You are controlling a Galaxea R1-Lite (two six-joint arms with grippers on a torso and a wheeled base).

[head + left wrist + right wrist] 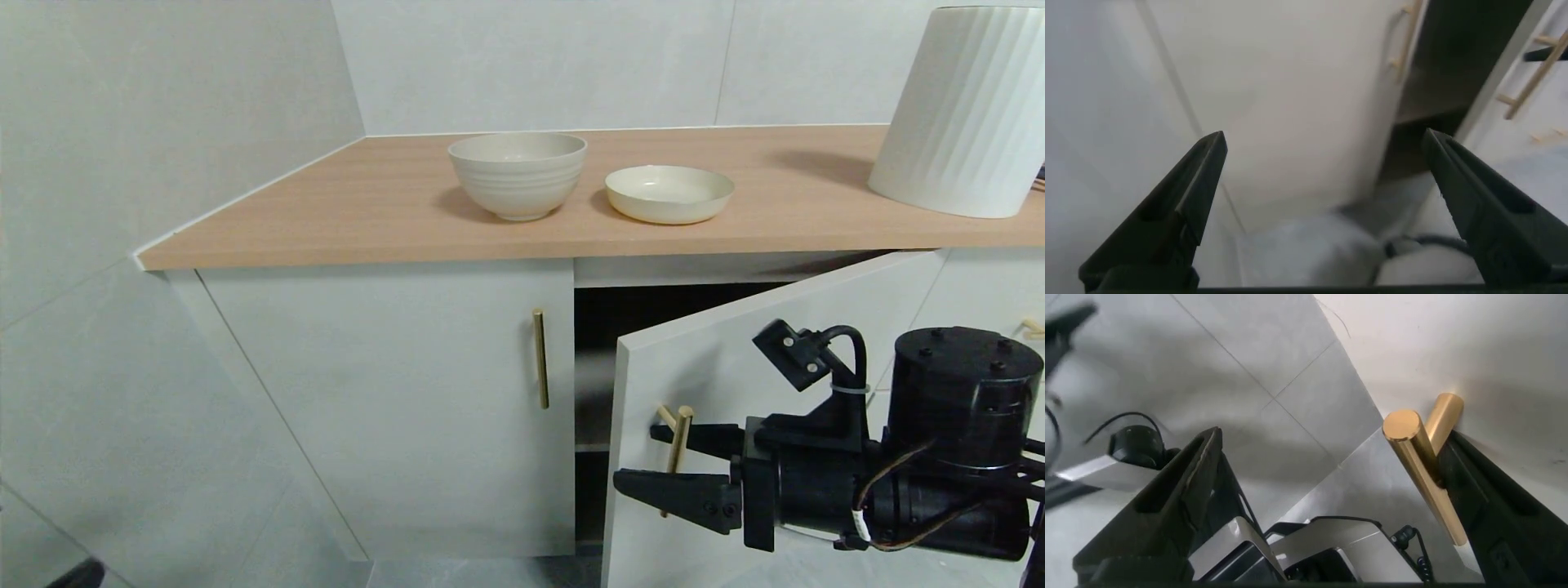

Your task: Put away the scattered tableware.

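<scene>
From the head camera I have the bowl [518,174] and the shallow dish [669,193] sitting side by side, not touching, on the wooden countertop [367,216]. They are above the cabinet, whose right door [735,343] stands ajar. My right gripper [665,465] is at that door's brass handle [682,425], fingers apart with the handle between them. The right wrist camera adds that the handle lies against one finger, well clear of the other. The left wrist camera gives me the left gripper [1323,204], spread wide, low before the closed left door [1290,98].
</scene>
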